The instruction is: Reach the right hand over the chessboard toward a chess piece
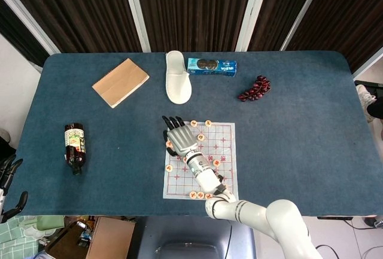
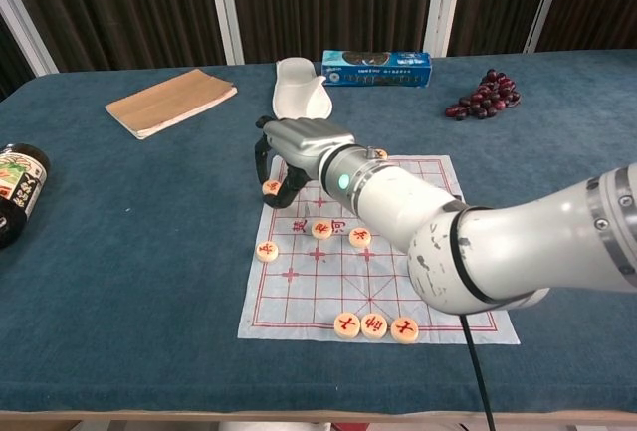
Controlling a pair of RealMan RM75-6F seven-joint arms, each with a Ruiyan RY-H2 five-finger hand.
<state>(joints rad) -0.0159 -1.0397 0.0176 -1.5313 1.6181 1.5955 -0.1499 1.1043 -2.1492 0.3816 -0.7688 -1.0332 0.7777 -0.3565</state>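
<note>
The right hand point(image 2: 295, 144) is held over the far left corner of the chessboard point(image 2: 328, 282), fingers curled downward, a chess piece gripped between thumb and fingers. The chess piece point(image 2: 271, 187) is held at its fingertips, in contact.

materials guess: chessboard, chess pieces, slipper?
Chessboard: thin printed sheet, likely paper or cloth; lies flat, red grid lines. Chess pieces: pale discs with red characters, probably wood, matte. Slipper: white, soft-looking fabric or foam, no shine.
</note>
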